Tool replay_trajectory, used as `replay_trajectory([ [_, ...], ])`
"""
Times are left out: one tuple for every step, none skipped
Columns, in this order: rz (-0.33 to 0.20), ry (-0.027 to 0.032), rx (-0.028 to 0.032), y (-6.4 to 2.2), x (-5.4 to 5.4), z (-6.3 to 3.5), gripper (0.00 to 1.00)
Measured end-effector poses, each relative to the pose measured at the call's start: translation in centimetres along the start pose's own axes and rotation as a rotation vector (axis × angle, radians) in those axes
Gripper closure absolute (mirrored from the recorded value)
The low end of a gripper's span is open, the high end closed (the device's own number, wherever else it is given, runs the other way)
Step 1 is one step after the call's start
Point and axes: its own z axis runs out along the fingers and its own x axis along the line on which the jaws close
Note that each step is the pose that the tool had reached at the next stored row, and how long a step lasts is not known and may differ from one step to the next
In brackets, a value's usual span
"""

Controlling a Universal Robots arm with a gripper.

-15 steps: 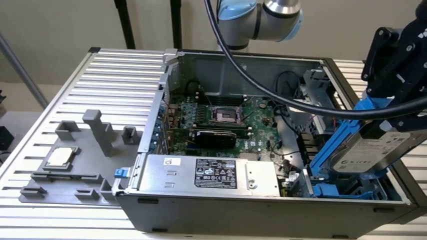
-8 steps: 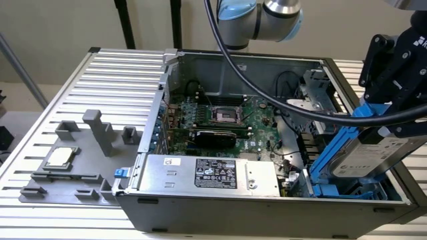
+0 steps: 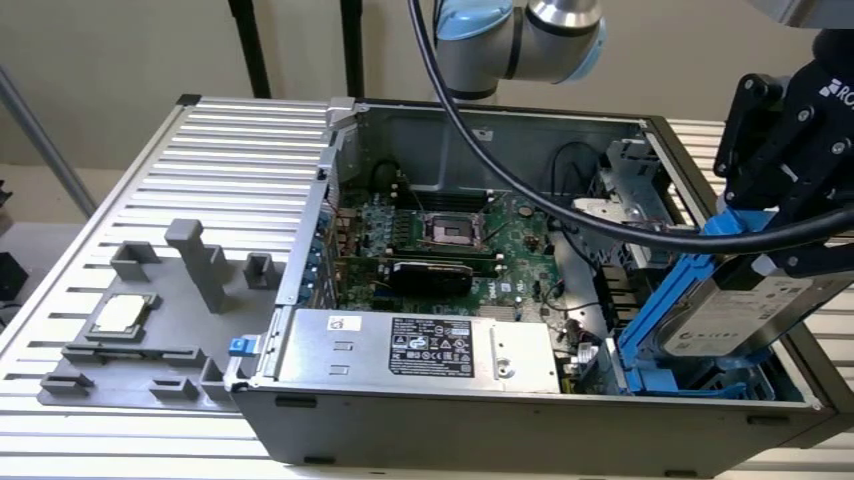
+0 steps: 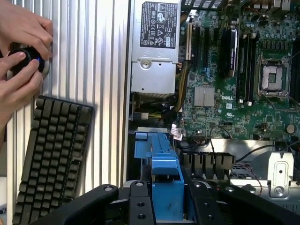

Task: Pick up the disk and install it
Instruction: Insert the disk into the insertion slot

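The disk (image 3: 738, 318) is a silver-grey drive with a white label in a blue plastic carrier. It hangs tilted at the exterior view's right, its lower end down in the blue drive bay (image 3: 650, 325) of the open computer case (image 3: 534, 425). My gripper (image 3: 781, 250) is shut on the disk's upper end. In the wrist view the blue carrier (image 4: 165, 180) sits clamped between my black fingers (image 4: 140, 206), above another blue bay piece (image 4: 149, 144) inside the case.
Inside the case lie the green motherboard (image 3: 441, 240) and the silver power-supply box (image 3: 420, 350). A small CPU chip (image 3: 118, 315) rests on a grey fixture (image 3: 187, 270) at the exterior view's left. A keyboard (image 4: 51, 154) and a person's hands (image 4: 21, 51) on a knob are beside the case.
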Motion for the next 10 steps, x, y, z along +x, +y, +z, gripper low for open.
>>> replay_trajectory([
  [0.000,0.0000,0.0000,0.00,-0.04,0.01,0.67],
  [0.000,-0.0003,0.0000,0.00,-0.05,0.03,0.67],
  [0.000,-0.0002,0.0000,-0.02,-0.05,0.05,0.67],
  [0.000,0.0000,0.0000,-0.05,-0.07,0.04,0.67],
  [0.000,0.0002,0.0000,-0.08,-0.08,0.04,0.67],
  [0.000,0.0000,0.0000,-0.12,-0.10,0.06,0.67],
  [0.000,0.0000,0.0000,-0.14,-0.11,0.07,0.67],
  [0.000,-0.0001,0.0000,-0.15,-0.13,0.09,0.67],
  [0.000,0.0000,0.0000,-0.16,-0.15,0.10,0.67],
  [0.000,0.0002,0.0000,-0.18,-0.19,0.10,0.67],
])
